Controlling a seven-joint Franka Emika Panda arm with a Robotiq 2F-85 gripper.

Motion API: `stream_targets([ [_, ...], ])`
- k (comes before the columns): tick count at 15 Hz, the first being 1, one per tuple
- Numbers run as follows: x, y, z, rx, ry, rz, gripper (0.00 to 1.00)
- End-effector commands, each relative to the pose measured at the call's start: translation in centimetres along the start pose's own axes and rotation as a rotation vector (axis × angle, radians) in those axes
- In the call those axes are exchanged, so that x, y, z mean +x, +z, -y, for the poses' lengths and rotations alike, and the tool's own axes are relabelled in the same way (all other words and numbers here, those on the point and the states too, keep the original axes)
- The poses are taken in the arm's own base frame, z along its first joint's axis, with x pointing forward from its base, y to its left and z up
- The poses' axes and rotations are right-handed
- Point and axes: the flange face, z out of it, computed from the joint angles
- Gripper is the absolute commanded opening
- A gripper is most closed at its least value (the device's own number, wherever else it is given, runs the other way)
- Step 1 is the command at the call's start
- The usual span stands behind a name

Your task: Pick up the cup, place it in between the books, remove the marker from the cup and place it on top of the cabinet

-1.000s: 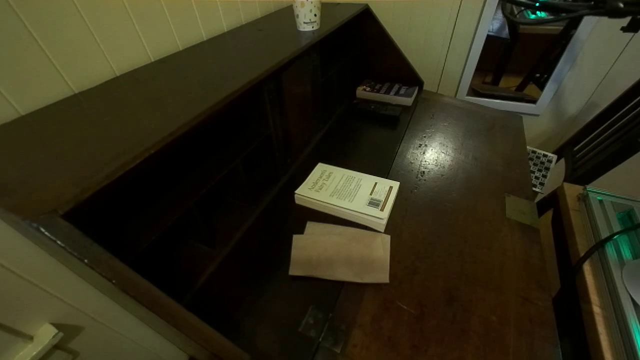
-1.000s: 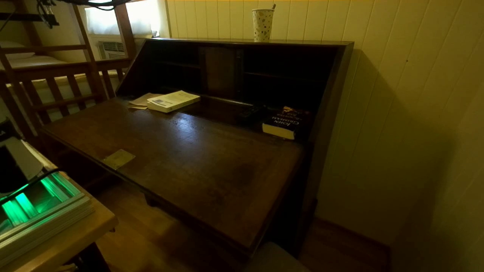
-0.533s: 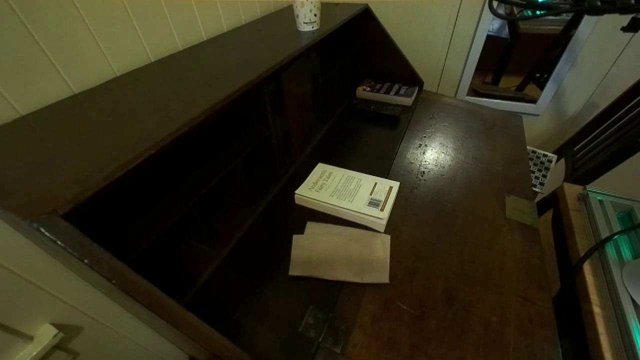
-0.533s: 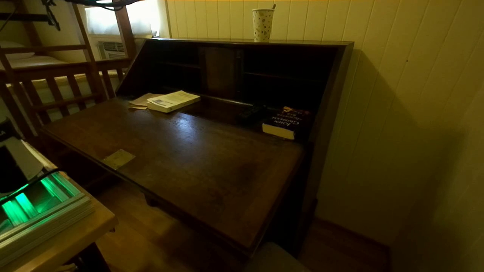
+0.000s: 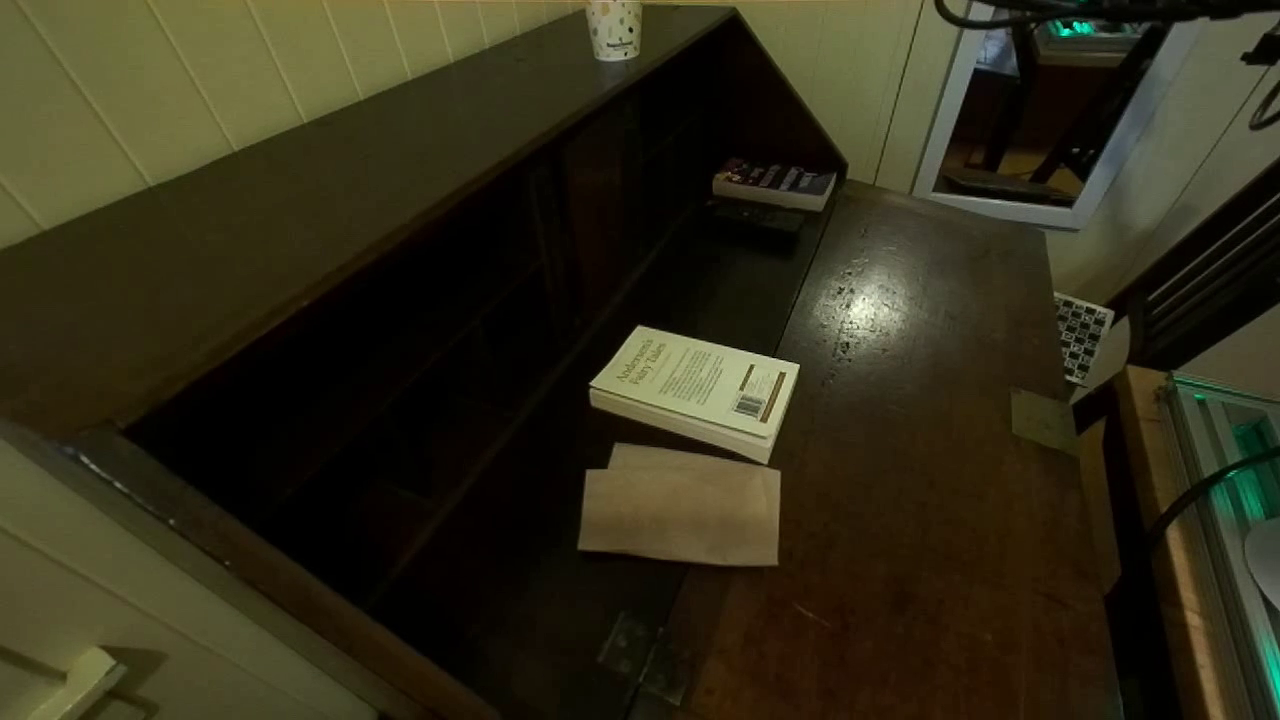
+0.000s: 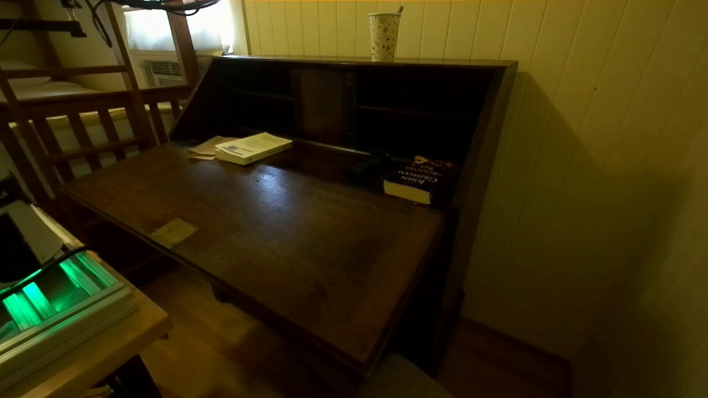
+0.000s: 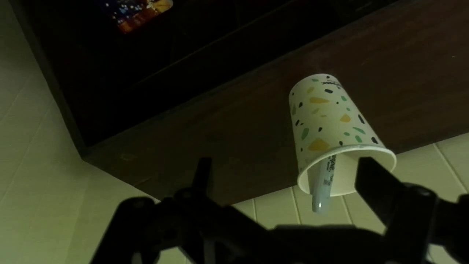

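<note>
- Cabinet (image 5: 330, 190): one, dark brown wood; long flat top, sloped ends, shadowed open compartments, writing leaf level at the front.
- Gripper (image 7: 284, 172): one, black, in the wrist view; released, its fingers spread wide apart.
- White book (image 5: 690, 385): thick, titled "Andersen's Fairy Tales"; lies flat on the cabinet's lower surface.
- Tan paper-like piece (image 5: 685, 515): flat, in two overlapping layers; lies just beside the white book.
- Dark book (image 6: 418, 176): thick, pale-paged, lettered "John Grisham"; lies flat near one end of the cabinet, well apart from the white book.
- Cup (image 6: 383, 38): one, white with coloured flecks, tapered; stands upright on the cabinet's top, and shows beyond the gripper's fingertips in the wrist view.
- Marker (image 7: 323, 185): one, slim; leans inside the cup, its end above the rim.
</note>
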Motion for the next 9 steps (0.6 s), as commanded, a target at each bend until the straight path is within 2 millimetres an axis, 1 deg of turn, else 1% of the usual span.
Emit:
stream_targets([
  [1,2.0,1.2,0.1,0.005,-0.018,0.022,1.00],
  [6,3.3,2.9,0.9,0.000,-0.009,0.016,1.00],
  [9,3.9,3.4,1.3,0.002,-0.010,0.008,1.00],
])
